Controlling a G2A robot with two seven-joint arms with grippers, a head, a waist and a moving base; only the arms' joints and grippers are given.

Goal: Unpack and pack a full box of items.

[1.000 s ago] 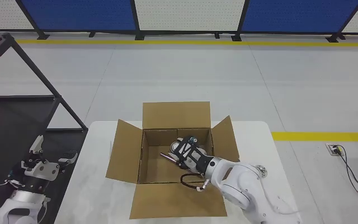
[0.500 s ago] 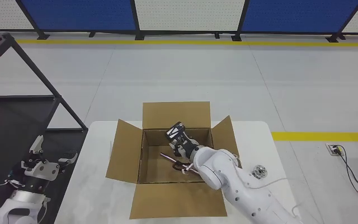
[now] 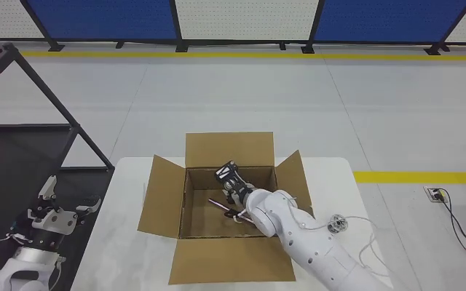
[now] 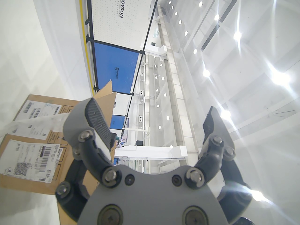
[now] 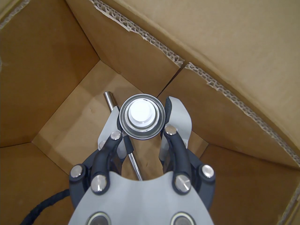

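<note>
Right gripper (image 5: 141,110) grasps can (image 5: 140,119) inside box (image 3: 228,149) near far wall | rod (image 5: 109,97) on box floor | left gripper (image 4: 153,113) released, holding nothing

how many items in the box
2: a metal can held in the right pincer, and a metal rod lying on the box floor beneath it. More may be hidden.
</note>
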